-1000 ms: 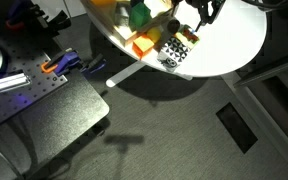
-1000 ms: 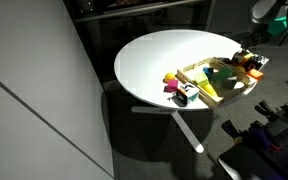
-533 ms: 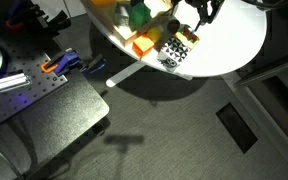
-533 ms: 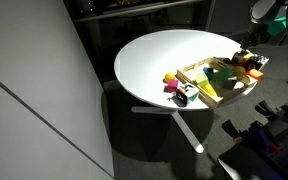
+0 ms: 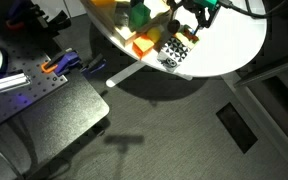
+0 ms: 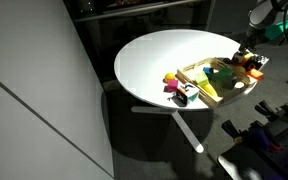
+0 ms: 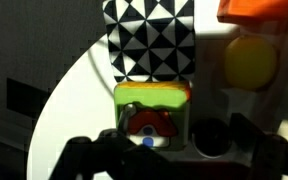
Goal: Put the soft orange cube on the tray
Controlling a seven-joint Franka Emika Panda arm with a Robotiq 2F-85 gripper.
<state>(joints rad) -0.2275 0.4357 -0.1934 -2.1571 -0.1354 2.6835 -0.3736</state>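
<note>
My gripper [image 7: 169, 152] is open and empty. Its dark fingers frame the bottom of the wrist view. It hangs above the white table in both exterior views [image 5: 197, 12] [image 6: 247, 52]. The soft orange cube [image 5: 142, 45], bright orange with a pale face, sits beside the black-and-white patterned cube [image 5: 169, 57]. Only the cube's edge shows at the top right of the wrist view [image 7: 259, 8]. The pale wooden tray [image 6: 196, 68] holds several blocks. I cannot tell whether the orange cube rests on it.
A block with a green top and a house picture [image 7: 152, 112] lies just ahead of my fingers. A dark ball [image 7: 209, 135] lies beside it, and a yellow ball [image 7: 249, 60] and the patterned cube [image 7: 149, 40] lie beyond. A green cube [image 5: 141, 14] sits on the tray.
My gripper has shifted slightly above the table. None of the blocks has moved.
</note>
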